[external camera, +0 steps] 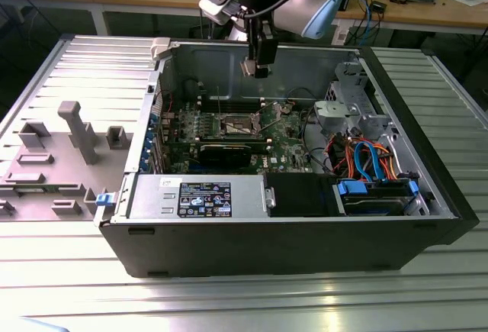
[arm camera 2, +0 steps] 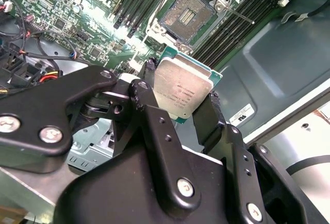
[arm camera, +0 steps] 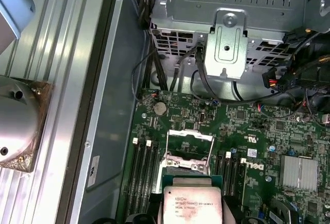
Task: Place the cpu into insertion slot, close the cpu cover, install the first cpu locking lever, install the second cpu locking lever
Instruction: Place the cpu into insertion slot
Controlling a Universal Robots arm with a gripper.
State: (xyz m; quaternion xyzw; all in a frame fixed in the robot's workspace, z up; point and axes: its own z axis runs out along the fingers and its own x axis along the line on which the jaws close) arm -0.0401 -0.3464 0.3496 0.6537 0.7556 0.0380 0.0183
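The hand (arm camera 2: 180, 94) is gripping the chip (arm camera 2: 183, 91), with its black fingers (arm camera 2: 148, 80) clamped on two opposite edges. The chip's dull silver top is facing the second wrist camera, and a thin green edge is showing around it. In the first wrist view the chip (arm camera: 192, 204) is sitting between the fingertips, above the green circuit board (arm camera: 247, 126).

In the exterior view the hand (external camera: 256, 69) is hanging in the air inside the open computer case (external camera: 305, 248), above the board and clear of it. The chip is riding in the hand, apart from the socket (arm camera 2: 188, 14) and not yet seated. The socket (external camera: 238, 125) is lying uncovered, its dark pin field showing inside a silver rim. A silver cover (arm camera: 190, 134) with a square window is showing at the socket in the first wrist view; I cannot tell how far it is tilted. A thin metal lever (arm camera 2: 238, 15) is sticking out beside the socket, over the memory slots (arm camera 2: 234, 26).

A long black graphics card (external camera: 229, 153) is sitting just beside the socket area, and a metal drive cage (arm camera: 227, 7) is standing past the board. The case is resting on a ribbed metal bench (external camera: 244, 301), with a grey plastic fixture (external camera: 76, 130) on the exterior view's left.
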